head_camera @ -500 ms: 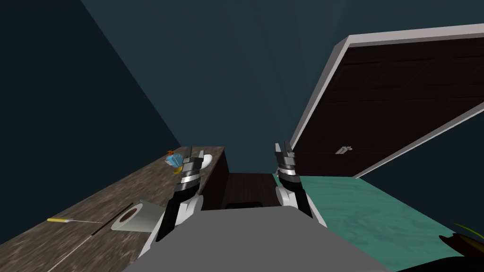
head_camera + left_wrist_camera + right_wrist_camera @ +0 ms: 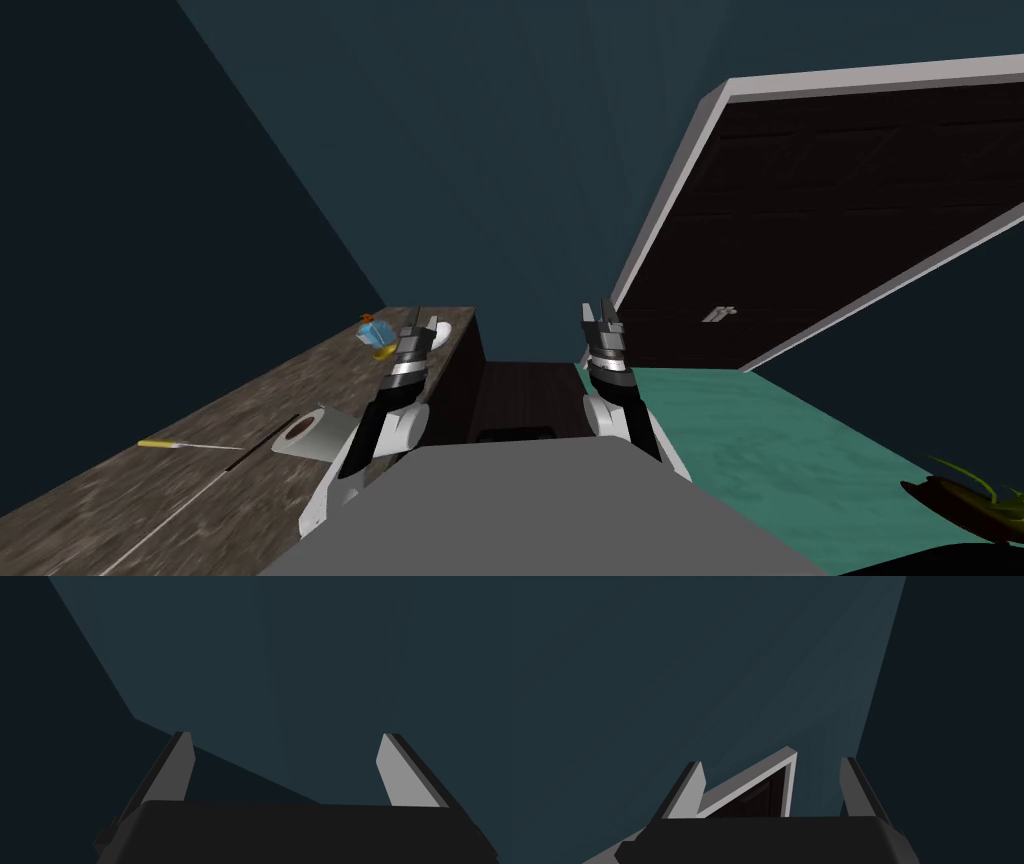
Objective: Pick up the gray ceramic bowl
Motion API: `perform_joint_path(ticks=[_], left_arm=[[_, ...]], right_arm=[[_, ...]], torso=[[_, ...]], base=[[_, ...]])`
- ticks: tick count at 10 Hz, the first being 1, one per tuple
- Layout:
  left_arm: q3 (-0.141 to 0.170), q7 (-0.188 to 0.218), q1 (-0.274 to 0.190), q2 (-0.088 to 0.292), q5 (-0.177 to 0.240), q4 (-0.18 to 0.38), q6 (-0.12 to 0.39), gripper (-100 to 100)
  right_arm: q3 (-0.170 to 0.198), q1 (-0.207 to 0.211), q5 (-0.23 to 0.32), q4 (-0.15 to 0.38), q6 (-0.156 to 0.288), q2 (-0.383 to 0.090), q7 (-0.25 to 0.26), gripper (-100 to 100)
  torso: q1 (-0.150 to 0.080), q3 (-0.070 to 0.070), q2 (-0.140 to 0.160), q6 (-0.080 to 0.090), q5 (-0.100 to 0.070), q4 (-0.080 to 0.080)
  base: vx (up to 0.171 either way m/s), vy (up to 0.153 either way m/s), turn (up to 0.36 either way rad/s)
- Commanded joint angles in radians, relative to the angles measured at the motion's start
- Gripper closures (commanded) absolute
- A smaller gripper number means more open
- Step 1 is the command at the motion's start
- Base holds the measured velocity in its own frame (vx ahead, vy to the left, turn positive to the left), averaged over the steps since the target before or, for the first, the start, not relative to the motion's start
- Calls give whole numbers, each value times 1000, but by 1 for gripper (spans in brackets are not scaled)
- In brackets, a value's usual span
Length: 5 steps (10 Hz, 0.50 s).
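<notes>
The pale bowl (image 2: 443, 331) is found at the surface's (image 2: 200, 470) far end, just beyond the spread left claw (image 2: 416, 320), the nearer one.

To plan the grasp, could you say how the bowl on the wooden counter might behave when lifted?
The bowl looks white and smooth, so it may slip in a pinch. It is probably rigid. Near the counter edge, a push could slide it off.

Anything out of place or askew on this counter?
A pale roll with a brown core stands upright on the wooden counter. The white bowl at the counter's far end looks upright. Nothing looks spilled or broken.
</notes>
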Motion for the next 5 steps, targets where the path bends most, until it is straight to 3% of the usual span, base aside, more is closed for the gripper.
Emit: perform_joint_path(ticks=[1,5], left_arm=[[6,3,-36,33,27,20,45,-100],[24,12,-118,101,88,76,133,-100]], right_arm=[[0,0,0,0,0,0,0,0],[0,0,0,0,0,0,0,0]], torso=[[0,0,0,0,0,0],[0,1,1,0,0,0]], base=[[-91,-17,3],[-124,0,3]])
